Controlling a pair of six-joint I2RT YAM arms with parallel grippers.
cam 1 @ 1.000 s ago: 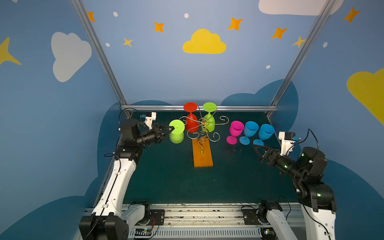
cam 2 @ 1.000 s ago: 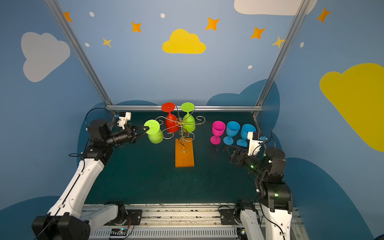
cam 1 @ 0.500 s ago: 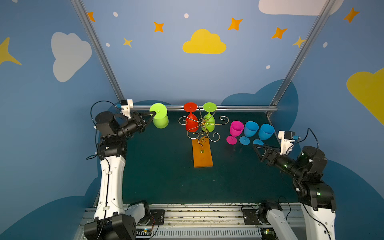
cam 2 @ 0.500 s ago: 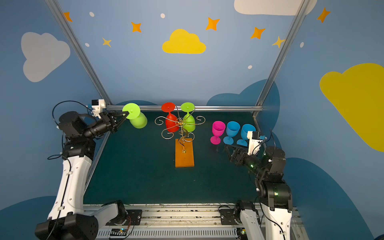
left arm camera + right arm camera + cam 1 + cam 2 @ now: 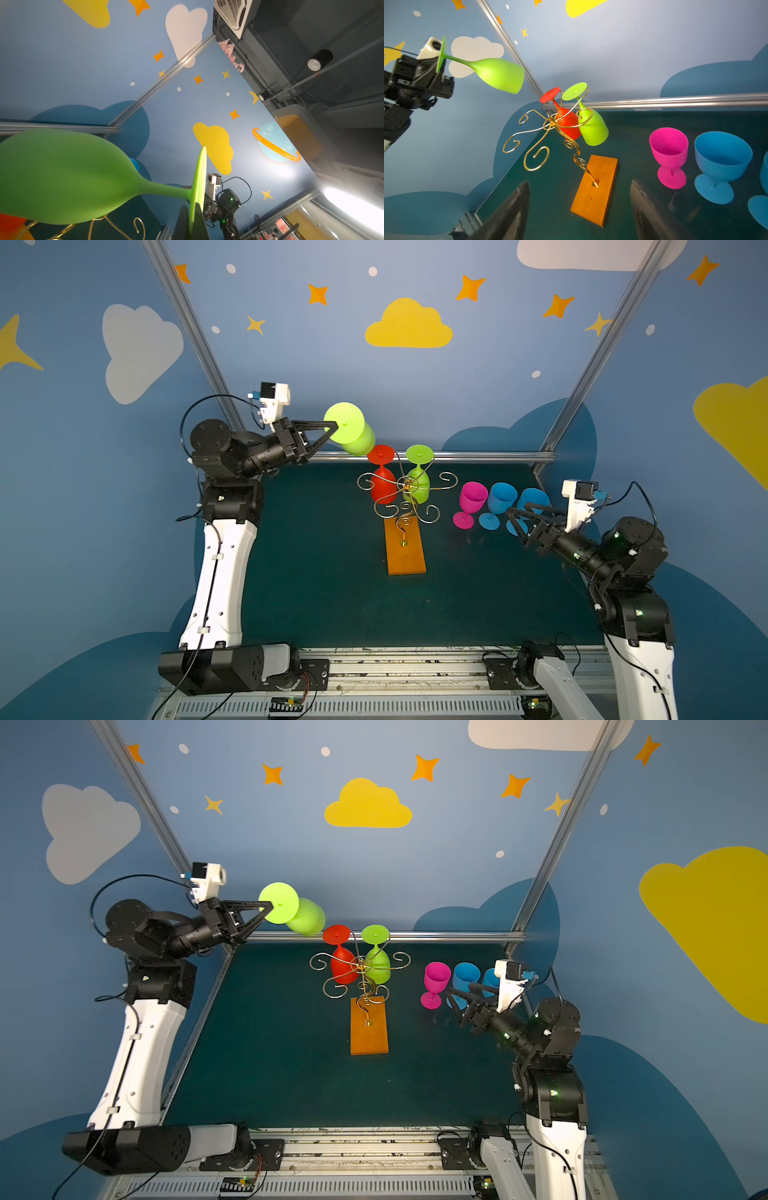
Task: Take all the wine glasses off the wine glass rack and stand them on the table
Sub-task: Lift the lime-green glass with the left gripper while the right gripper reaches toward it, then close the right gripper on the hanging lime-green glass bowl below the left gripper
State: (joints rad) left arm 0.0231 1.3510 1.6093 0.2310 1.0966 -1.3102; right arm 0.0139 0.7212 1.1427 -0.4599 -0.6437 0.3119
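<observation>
Wine glass of lime-green matte plastic hangs in the air at the upper left of the middle in both top views. It is free of the rack and lies almost on its side, with the round foot to the left and the open bowl to the right and a little down. The left fingers are closed narrow on the rim of this foot. In the left wrist view the thin disc stands edge-on between the two dark fingers, and the stem and bowl of the wine glass reach away from them.

The wine glass rack, a thin gold wire stand with curled arms on a flat orange wooden base, stands at the middle of the dark green surface. It is just below and to the right of the held glass and does not touch it. On its rear arms hang, foot up, a red plastic glass and a second lime-green glass, side by side.

To the right of the rack a pink plastic goblet and two blue goblets stand upright in a row on the surface. The right fingers are spread wide and hold nothing, low at the right of the frame. They are just in front of the blue goblets and partly cover the rightmost one. In the right wrist view both fingers are well apart, with the orange base of the rack between them.
</observation>
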